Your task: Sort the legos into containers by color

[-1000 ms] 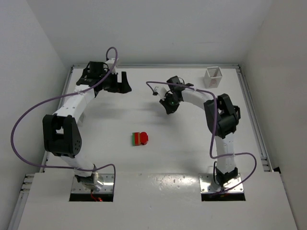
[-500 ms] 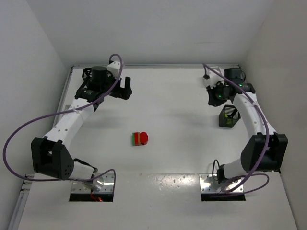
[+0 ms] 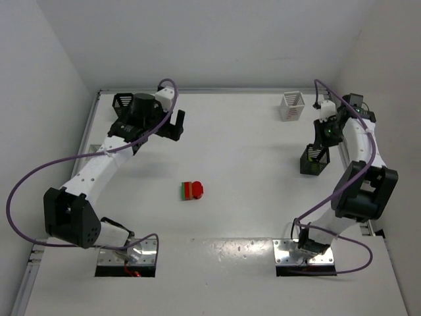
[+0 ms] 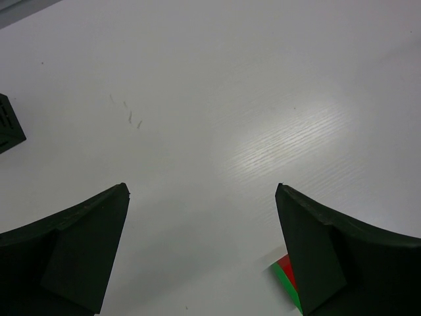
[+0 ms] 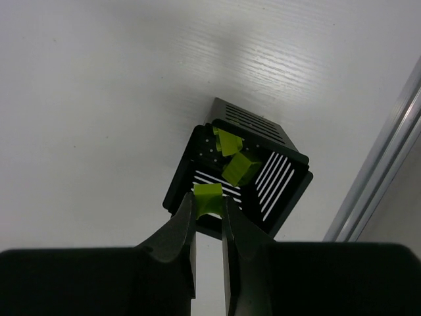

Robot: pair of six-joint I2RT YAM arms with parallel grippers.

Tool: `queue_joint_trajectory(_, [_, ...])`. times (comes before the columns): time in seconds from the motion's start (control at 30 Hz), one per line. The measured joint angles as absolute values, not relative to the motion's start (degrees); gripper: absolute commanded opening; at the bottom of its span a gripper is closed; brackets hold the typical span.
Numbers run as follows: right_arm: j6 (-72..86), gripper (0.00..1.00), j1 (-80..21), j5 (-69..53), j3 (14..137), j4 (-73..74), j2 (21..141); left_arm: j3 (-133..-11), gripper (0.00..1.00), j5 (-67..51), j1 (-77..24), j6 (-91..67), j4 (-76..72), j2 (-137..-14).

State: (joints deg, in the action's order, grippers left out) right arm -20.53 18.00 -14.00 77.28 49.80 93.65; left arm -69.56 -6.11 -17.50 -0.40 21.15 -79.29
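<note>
Right wrist view: my right pincer (image 5: 208,204) is pinching a yellow-green brick (image 5: 208,197) that hangs over the near rim of the black basket (image 5: 253,122). Two more yellow-green pieces (image 5: 241,168) lie inside. The basket mouth lies just ahead of my fingertips, so a drop here may clip the rim. My left pincer (image 4: 202,191) is spread wide and holds nothing. The red-green stack (image 3: 191,191) lies between the arms, nearer the left.
</note>
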Motion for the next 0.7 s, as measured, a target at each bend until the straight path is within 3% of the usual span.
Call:
queue_joint_trajectory(0.1, [-21.74, 0.28, 18.76, -13.82, 77.69, 51.03, 94.3, -69.56, 1.0, -6.02, -17.5, 0.23, 21.69, -79.26])
queue_joint_trajectory(0.3, [-23.83, 0.45, 19.81, -12.93, 77.6, 51.9, 95.35, -71.22, 1.0, -6.5, -17.72, 1.3, 25.58, -79.53])
queue_joint_trajectory(0.7, [-27.7, 0.49, 19.92, -19.05, 76.03, 52.38, 91.33, -71.02, 1.0, -17.63, -19.73, 14.72, 36.01, -77.89])
